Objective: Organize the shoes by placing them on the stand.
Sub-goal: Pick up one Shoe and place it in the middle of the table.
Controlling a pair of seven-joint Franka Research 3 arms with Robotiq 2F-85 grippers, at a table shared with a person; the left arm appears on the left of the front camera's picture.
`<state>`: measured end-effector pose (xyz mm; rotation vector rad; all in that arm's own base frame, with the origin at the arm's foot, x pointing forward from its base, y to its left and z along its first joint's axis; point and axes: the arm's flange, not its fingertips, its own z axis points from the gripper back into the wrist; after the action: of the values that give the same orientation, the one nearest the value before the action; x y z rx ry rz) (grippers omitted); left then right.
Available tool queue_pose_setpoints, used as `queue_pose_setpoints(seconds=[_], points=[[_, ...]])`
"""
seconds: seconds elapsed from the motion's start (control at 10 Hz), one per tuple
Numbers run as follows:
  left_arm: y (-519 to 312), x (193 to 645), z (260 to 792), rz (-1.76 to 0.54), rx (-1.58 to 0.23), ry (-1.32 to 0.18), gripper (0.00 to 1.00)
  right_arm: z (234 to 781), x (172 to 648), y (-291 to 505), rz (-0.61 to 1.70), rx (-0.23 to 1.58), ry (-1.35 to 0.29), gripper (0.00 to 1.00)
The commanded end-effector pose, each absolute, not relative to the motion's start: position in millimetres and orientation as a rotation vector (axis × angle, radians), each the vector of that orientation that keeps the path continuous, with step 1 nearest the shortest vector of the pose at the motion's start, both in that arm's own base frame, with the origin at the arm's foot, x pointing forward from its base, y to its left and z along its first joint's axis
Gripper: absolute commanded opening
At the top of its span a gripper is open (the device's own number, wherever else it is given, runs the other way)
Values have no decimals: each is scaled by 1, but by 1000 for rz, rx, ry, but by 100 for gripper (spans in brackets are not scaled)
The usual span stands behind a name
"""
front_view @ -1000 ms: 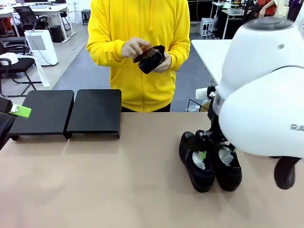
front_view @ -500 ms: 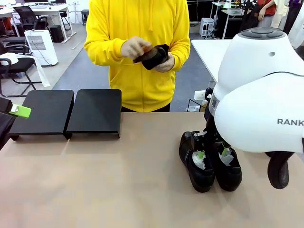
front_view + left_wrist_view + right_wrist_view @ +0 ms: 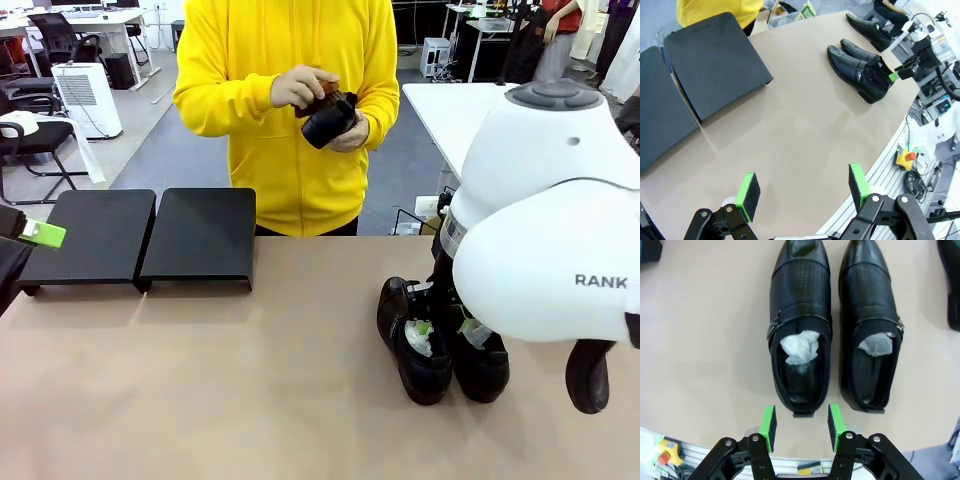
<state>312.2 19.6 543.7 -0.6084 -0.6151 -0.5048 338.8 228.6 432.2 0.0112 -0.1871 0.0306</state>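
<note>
Two black shoes (image 3: 420,350) (image 3: 482,362) stuffed with white paper stand side by side on the tan table. My right gripper (image 3: 802,427) hangs over the heel of the left shoe (image 3: 801,325) of that pair, green pads apart, gripping nothing. A third shoe (image 3: 952,290) lies at the right edge of the right wrist view. The person in a yellow hoodie holds another shoe (image 3: 326,116) in both hands at chest height. The black stand (image 3: 150,235) sits at the far left, both sections bare. My left gripper (image 3: 802,190) hovers open near the table's front left corner (image 3: 32,234).
A white table (image 3: 450,105) stands behind at the right. Chairs and a white appliance (image 3: 85,95) are on the floor at the back left. An emergency-stop box (image 3: 905,157) and cables lie beyond the table edge.
My right gripper's fingers have drawn closer together above the shoe's heel, and the right arm has shifted slightly. The person has turned and raised the shoe in their hands.
</note>
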Motion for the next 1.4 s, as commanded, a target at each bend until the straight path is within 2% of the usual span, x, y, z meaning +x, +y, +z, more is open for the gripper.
queue_pose_setpoints(seconds=[0.0, 1.3], points=[[20, 312, 542, -521, -627, -627, 92, 414, 349, 230, -7, 29, -228, 56], [20, 312, 542, -521, -627, -627, 92, 350, 390, 228, -65, -51, -134, 56]])
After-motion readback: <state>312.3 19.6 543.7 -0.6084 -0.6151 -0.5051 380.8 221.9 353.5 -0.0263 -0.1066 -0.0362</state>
